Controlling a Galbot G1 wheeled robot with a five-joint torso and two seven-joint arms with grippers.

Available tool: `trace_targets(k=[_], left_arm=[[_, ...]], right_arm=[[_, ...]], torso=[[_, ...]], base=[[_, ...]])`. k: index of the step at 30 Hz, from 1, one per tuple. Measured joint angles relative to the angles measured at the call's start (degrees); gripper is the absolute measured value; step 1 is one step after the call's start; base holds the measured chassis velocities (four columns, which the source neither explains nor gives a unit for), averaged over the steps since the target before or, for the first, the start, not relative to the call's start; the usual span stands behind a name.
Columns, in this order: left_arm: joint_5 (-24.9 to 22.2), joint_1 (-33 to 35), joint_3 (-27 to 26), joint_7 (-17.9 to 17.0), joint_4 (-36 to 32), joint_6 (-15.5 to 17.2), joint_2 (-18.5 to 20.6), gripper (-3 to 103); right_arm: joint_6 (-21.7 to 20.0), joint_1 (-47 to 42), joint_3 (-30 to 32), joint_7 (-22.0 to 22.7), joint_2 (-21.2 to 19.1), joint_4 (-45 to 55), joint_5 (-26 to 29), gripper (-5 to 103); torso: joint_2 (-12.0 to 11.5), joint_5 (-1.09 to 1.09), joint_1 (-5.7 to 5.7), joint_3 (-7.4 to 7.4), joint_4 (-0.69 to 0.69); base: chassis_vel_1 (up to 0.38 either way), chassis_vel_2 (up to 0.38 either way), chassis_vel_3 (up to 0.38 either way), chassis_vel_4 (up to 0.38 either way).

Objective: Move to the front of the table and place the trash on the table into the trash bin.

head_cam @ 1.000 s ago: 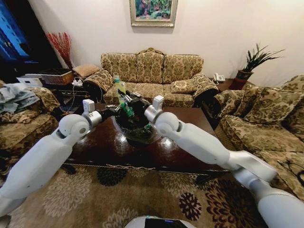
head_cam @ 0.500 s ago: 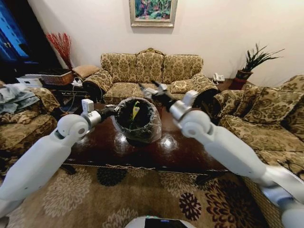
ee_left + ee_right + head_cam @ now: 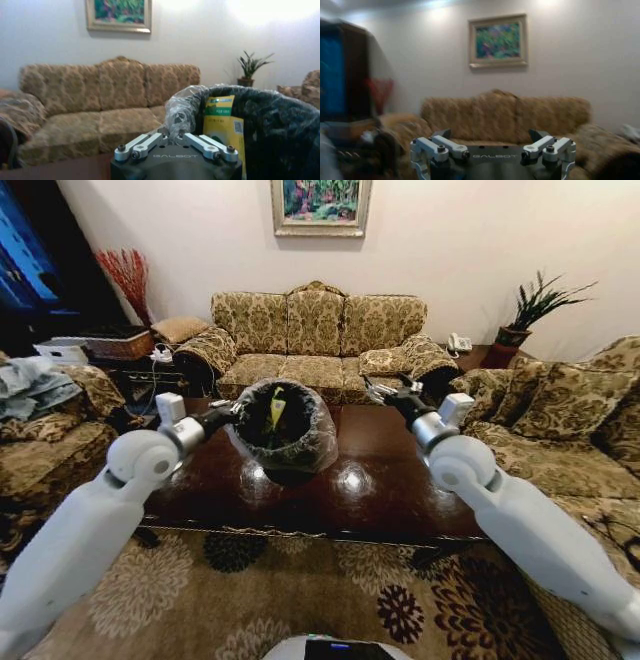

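1. The left gripper (image 3: 228, 418) is clenched on the left rim of the trash bin (image 3: 298, 452), its jaws pinching the crinkled liner bag (image 3: 181, 108) where the plastic puffs over the edge. The bin sits to the right of the jaws, over the table (image 3: 380, 490).

2. The right gripper (image 3: 385, 392) hangs apart from the bin on its far right side, above the table's back edge. Its jaws are spread wide with nothing between them.

3. Handling, as I judge it: the bin looks light and its body stiff, but the liner is soft, slick film that could slide or tear if it alone bore the load. A hold that catches the hard rim together with the bag seems safest, so the pinch at the rim is the sensible spot.

4. Looks: a small round black bin, its clear bag bunched and shiny around the mouth. Inside, just past the left jaws, a yellow-green carton (image 3: 222, 127) stands against the wall. Whether other trash lies lower down, I cannot tell.

5. The dark glossy tabletop around the bin shows only lamp reflections, so the clearing looks largely done.

6. Farther beyond both grippers stand the patterned sofa (image 3: 315, 330) and a framed painting (image 3: 320, 202) on the wall.
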Motion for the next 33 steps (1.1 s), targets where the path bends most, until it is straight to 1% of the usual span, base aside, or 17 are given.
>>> trace_targets(k=[1, 2, 3, 4, 5, 6, 7, 8, 9, 10, 11, 13, 18, 23, 28, 32, 33], left_arm=[[0.0, 0.0, 0.0, 0.0, 0.0, 0.0, 0.0, 3], [1.5, 2.4, -2.2, 1.7, -0.2, -0.8, -0.3, 3], [3.6, 5.8, -5.4, 4.2, -0.2, -2.0, -0.8, 3], [6.0, 11.1, -9.9, 7.7, -0.3, -4.1, -1.4, 3], [6.6, 13.4, -11.9, 9.0, -0.3, -5.1, -1.7, 3], [6.9, 15.3, -13.8, 10.0, -0.4, -6.0, -2.0, 3], [6.9, 15.3, -13.8, 10.0, -0.4, -6.0, -2.0, 3], [7.0, 16.9, -15.7, 10.6, -0.5, -6.9, -2.4, 3], [7.0, 18.4, -17.4, 11.1, -0.5, -8.1, -2.9, 3], [7.0, 18.9, -17.8, 11.4, -0.4, -8.5, -3.3, 3], [7.0, 18.9, -17.8, 11.4, -0.4, -8.5, -3.3, 3], [7.0, 18.9, -17.7, 11.6, -0.3, -8.6, -4.2, 3], [6.8, 17.5, -15.9, 11.3, -0.9, -8.3, -5.0, 3], [6.7, 17.1, -15.1, 11.3, -1.4, -8.2, -5.4, 3], [7.5, 18.3, -14.9, 11.1, -3.8, -8.2, -7.1, 3], [8.6, 18.5, -14.6, 11.0, -6.0, -8.1, -9.6, 3], [9.1, 18.2, -14.6, 11.0, -6.8, -7.6, -11.0, 3]], right_arm=[[0.0, 0.0, 0.0, 0.0, 0.0, 0.0, 0.0, 100], [-1.1, -1.7, 1.8, 0.2, -0.3, 0.9, 0.0, 100], [-2.7, -5.2, 4.9, 0.5, -0.8, 2.5, 0.0, 100], [-5.5, -12.3, 11.4, 0.3, -1.4, 5.6, -0.1, 100], [-6.8, -16.3, 15.4, -0.3, -1.5, 7.4, -0.2, 100], [-8.0, -21.4, 20.4, -1.3, -1.3, 9.7, -0.4, 100], [-8.0, -21.4, 20.4, -1.3, -1.3, 9.7, -0.4, 100], [-9.0, -26.4, 24.7, -2.1, -0.7, 11.9, -0.8, 100], [-9.5, -32.9, 29.0, -2.8, 0.8, 14.4, -2.2, 100], [-9.6, -36.8, 31.1, -3.2, 2.2, 15.9, -3.6, 100], [-9.6, -36.8, 31.1, -3.2, 2.2, 15.9, -3.6, 100], [-9.2, -43.3, 33.4, -4.4, 5.9, 18.4, -8.2, 100], [-8.1, -47.1, 32.9, -4.6, 10.3, 20.3, -13.2, 100], [-7.8, -47.5, 30.7, -3.5, 11.1, 20.8, -15.0, 100], [-7.7, -48.5, 29.3, -3.0, 11.7, 20.8, -16.0, 100], [-7.5, -49.5, 29.1, -2.8, 11.8, 20.9, -16.3, 100], [-7.4, -49.7, 29.1, -2.8, 11.5, 21.3, -16.3, 100]], torso=[[0.0, 0.0, 0.0, 0.0, 0.0], [0.0, 0.0, 0.0, 0.0, -0.01], [0.0, -0.02, 0.0, 0.0, 0.0], [0.0, 0.01, 0.0, 0.01, 0.02], [0.0, -0.01, 0.0, 0.01, 0.03], [0.0, -0.04, 0.0, 0.0, 0.03], [0.0, -0.04, 0.0, 0.0, 0.03], [0.0, -0.03, -0.02, -0.01, 0.0], [0.0, 0.0, -0.03, -0.02, -0.01], [0.0, 0.04, -0.03, -0.02, -0.03], [0.0, 0.04, -0.03, -0.02, -0.03], [0.0, -0.02, -0.02, 0.0, -0.05], [0.0, -0.01, 0.01, 0.01, -0.03], [0.0, 0.0, 0.03, 0.02, -0.01], [0.0, -0.02, 0.02, 0.01, 0.0], [0.0, 0.02, -0.03, -0.01, -0.01], [0.0, 0.01, -0.03, -0.01, -0.02]], base=[[0.0, 0.0, 0.0, 0.0], [0.0, 0.0, 0.0, 0.0], [0.0, 0.0, 0.0, 0.0], [0.0, 0.0, 0.0, 0.0], [0.0, 0.0, 0.0, 0.0], [0.0, 0.0, 0.0, 0.0], [0.0, 0.0, 0.0, 0.0], [0.0, 0.0, 0.0, 0.0], [0.0, 0.0, 0.0, 0.0], [0.0, 0.0, 0.0, 0.0], [0.0, 0.0, 0.0, 0.0], [0.0, 0.0, 0.0, 0.0], [0.012, -0.01, -0.002, 0.01], [0.099, -0.081, -0.086, 0.107], [0.17, -0.177, -0.196, 0.187], [0.216, -0.202, -0.215, 0.21], [0.211, -0.253, -0.218, 0.233]])
